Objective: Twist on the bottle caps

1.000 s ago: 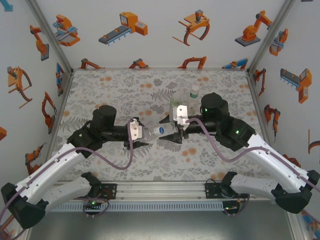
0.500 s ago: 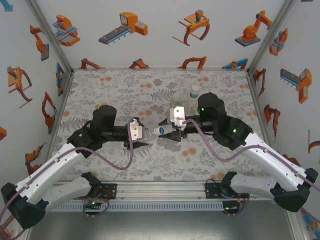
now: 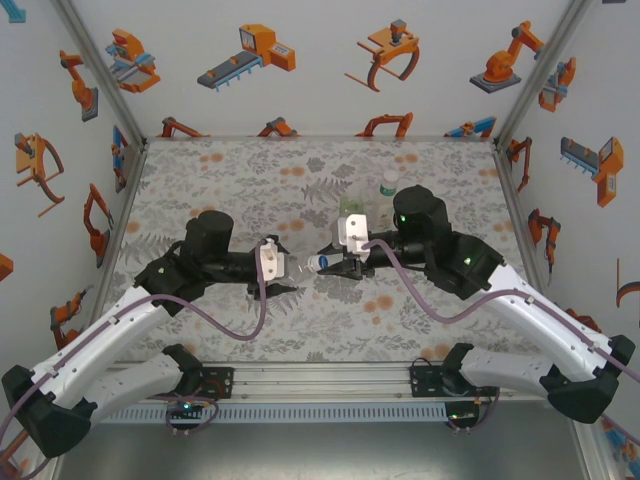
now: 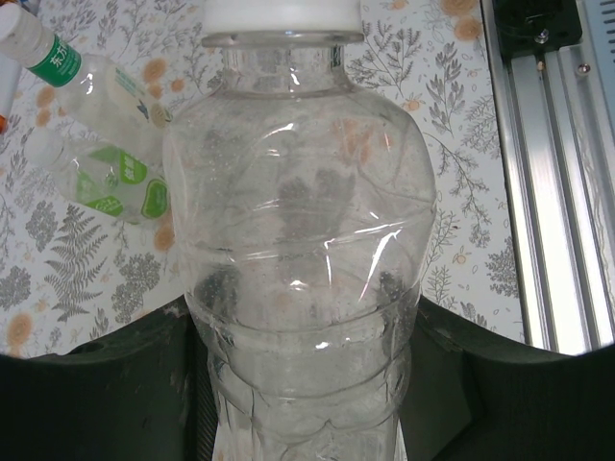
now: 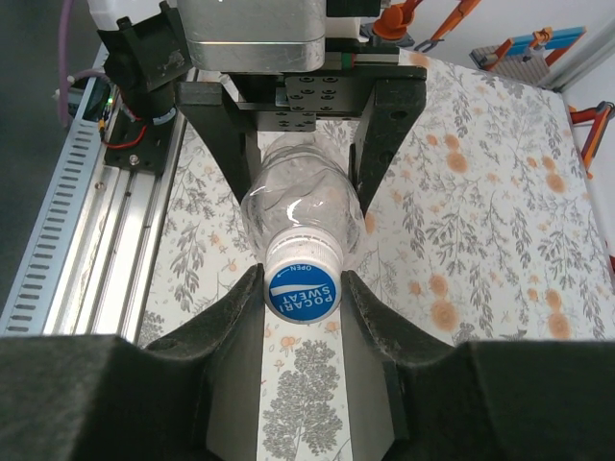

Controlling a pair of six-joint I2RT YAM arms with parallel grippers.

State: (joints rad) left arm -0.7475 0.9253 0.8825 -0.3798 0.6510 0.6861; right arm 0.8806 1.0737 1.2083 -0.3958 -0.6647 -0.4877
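Floral counter [image 3: 200, 180]: capping a sideways bottle [image 4: 298, 240].
Left hand [image 3: 288, 270] clamps it; right hand [image 3: 333, 264] pinches blue cap [image 5: 302, 290]; tilt risks cross-threading.

top external: high, near edge, looking far.
left wrist: close, facing right.
right wrist: close, facing left; shared bottle [image 5: 303, 200].

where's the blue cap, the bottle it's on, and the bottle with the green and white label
blue cap [image 5: 302, 290]: right wrist view, on its printed top face
clear bottle [image 4: 303, 259]: left wrist view, middle of its body
labelled bottle [image 4: 123, 182]: left wrist view, on its green-and-white label
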